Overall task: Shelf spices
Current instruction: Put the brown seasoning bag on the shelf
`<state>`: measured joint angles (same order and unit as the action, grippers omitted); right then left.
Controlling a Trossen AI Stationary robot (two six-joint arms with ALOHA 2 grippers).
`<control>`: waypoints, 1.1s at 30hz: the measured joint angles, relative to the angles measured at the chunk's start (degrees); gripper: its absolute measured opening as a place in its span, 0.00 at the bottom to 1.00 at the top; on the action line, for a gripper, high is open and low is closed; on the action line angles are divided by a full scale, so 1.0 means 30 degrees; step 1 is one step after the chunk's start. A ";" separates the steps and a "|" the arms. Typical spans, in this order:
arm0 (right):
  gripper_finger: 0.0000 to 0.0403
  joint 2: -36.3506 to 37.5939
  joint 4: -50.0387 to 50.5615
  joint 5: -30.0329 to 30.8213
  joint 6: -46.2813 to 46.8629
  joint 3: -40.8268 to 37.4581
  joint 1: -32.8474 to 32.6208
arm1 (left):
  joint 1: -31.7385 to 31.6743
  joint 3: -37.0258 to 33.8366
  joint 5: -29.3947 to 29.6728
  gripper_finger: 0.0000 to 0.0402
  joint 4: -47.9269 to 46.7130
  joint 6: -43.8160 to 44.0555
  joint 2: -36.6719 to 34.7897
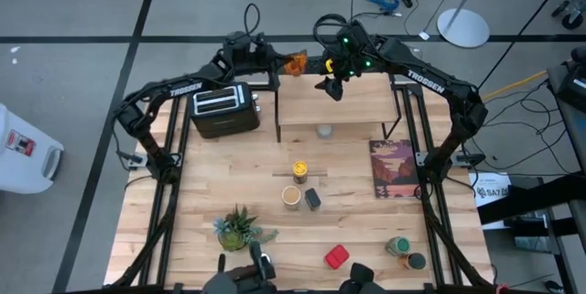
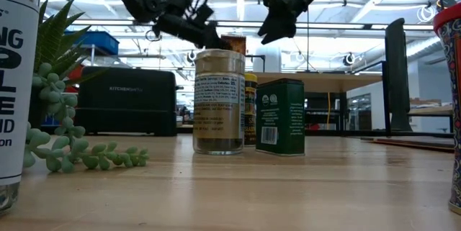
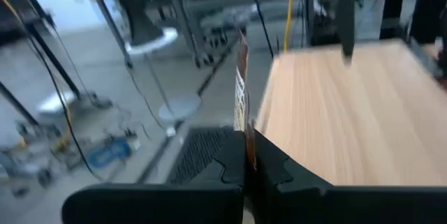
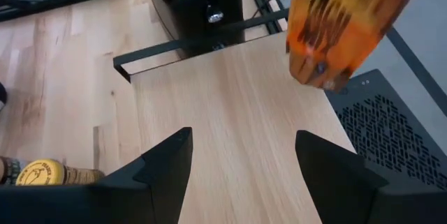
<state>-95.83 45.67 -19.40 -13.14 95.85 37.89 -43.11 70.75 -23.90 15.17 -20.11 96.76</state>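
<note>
The left gripper [image 1: 279, 60] was pinched on the orange packet [image 1: 295, 62], held over the shelf [image 1: 357, 111] at its back left corner. The packet was probably light, thin and slick; grip mid-body. The right gripper [image 1: 331, 85] hovered beside it, fingers spread.

Two dark arms are seen, each marked "TROSSEN" in white letters; green lights glow on the right arm.

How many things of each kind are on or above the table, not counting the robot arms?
Spice containers: 7
Shelf: 1
Toaster: 1
Potted plant: 1
Book: 1
Packet: 1
Total: 12
</note>
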 joint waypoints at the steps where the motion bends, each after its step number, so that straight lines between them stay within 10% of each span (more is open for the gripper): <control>1: 0.60 0.0000 0.0030 -0.0021 -0.0084 0.0000 -0.0006 | 0.0007 0.0041 -0.0007 0.01 -0.0013 -0.0152 -0.0140; 33: 0.60 0.0000 -0.0094 -0.0072 -0.0301 0.0000 -0.0006 | 0.0171 0.0668 -0.0487 0.01 -0.4404 -0.2441 0.0214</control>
<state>-95.83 45.39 -19.62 -14.04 95.85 37.87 -42.59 72.75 -25.36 1.95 -27.43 97.41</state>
